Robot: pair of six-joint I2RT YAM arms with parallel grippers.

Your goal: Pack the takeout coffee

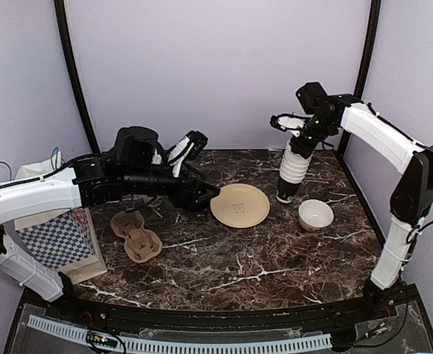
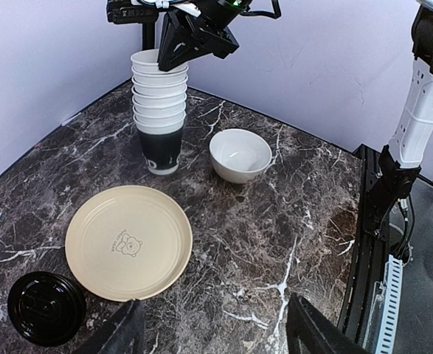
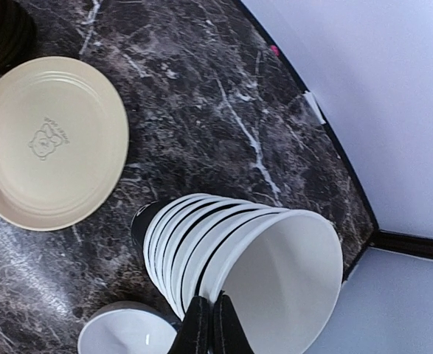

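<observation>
A stack of several nested paper cups (image 1: 291, 171) stands at the back right of the marble table; the bottom cup is black with white lettering, and white rims show above it. The stack also shows in the left wrist view (image 2: 158, 110) and the right wrist view (image 3: 231, 243). My right gripper (image 1: 299, 134) is at the top of the stack, its fingers (image 3: 198, 328) pinched shut on the rim of the top cup. My left gripper (image 2: 216, 335) is open and empty, high over the table beside the plate (image 2: 127, 240). A stack of black lids (image 2: 46, 307) lies left of the plate.
A cream plate (image 1: 240, 205) lies mid-table. A small white bowl (image 1: 316, 214) sits right of the cup stack. A brown pulp cup carrier (image 1: 135, 234) lies at the front left. A blue-checked paper bag (image 1: 54, 237) stands at the left edge.
</observation>
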